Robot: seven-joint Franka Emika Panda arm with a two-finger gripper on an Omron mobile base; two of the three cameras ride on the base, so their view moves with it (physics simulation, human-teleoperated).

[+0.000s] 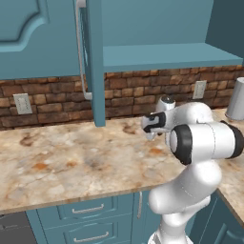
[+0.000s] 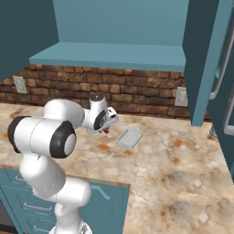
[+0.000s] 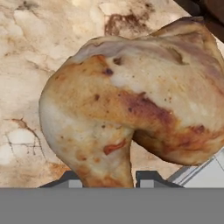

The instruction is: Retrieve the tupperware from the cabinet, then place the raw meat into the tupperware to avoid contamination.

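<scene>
Jaws of the gripper point(image 3: 108, 178) stood partly open, clasping the raw meat point(image 3: 131, 105) above the marble surface point(image 2: 183, 169); the right base view showed the tupperware point(image 2: 130, 138) lying just beside it.

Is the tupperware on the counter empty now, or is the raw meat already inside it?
Empty: the tupperware shows a bare bottom, while the raw meat sits between the gripper fingertips.

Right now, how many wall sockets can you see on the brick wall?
2. One socket sits at the left of the brick wall; the other socket is at the right, near the grey cylinder. The arm could hide more.
</scene>
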